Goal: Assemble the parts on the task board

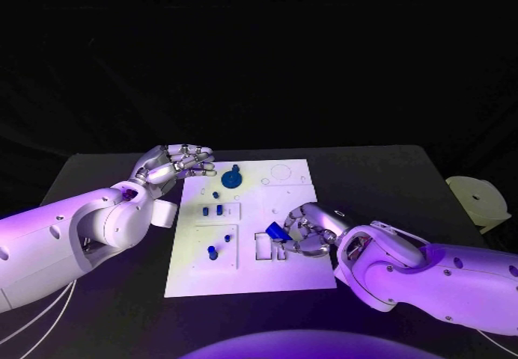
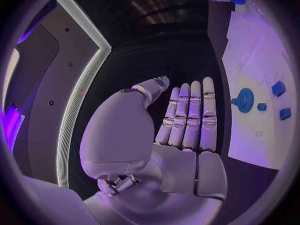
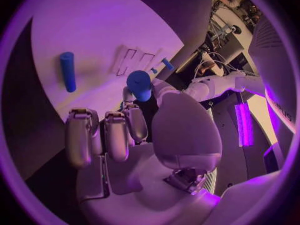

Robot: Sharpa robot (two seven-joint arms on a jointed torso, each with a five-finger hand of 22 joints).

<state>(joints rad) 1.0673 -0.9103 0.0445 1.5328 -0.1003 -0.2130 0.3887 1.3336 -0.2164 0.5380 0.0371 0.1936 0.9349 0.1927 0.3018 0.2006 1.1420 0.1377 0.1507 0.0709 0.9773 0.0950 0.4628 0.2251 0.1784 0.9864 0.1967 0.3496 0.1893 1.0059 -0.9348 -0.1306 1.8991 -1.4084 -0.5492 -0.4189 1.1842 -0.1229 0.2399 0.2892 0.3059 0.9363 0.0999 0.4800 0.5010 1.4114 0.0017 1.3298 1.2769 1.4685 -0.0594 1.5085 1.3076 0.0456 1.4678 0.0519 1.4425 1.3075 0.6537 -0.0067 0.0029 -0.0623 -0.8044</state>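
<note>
Black table [image 1: 400, 179]; white task board [image 1: 248, 277] lying at centre.

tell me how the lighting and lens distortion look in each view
Head view: violet light on the task board and both arms, black surroundings. Left wrist view: fisheye bends the board edge; the left hand is evenly lit. Right wrist view: strong purple wash, curved edges; the blue part held by the right hand stays clear.

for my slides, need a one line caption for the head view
Right hand holds a blue part over the white task board; left hand hovers open at its far corner.
</note>
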